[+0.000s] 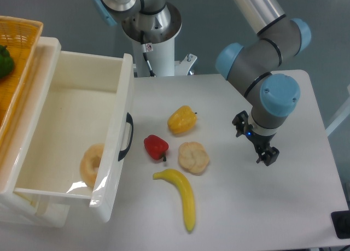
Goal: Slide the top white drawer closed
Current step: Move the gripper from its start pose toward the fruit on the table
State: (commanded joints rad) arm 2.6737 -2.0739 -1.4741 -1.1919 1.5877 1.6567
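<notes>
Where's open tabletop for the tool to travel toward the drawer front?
Bare strips: behind the yellow pepper toward the arm base, and in front of the banana. Crowded directly ahead of the top white drawer: red pepper, bun. The tool hangs over bare table, right.

No legible text or numbers; small red-and-white sticker (148, 47) on robot base, up-left of gripper (264, 152), too small to read.

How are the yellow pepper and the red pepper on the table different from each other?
The yellow pepper is the larger; the red pepper is the smaller. The yellow pepper lies farther from the open top white drawer, while the red pepper lies close beside the drawer's black handle. The red pepper's dark stem points toward the banana. Both rest on the white table, untouched by the gripper.
</notes>
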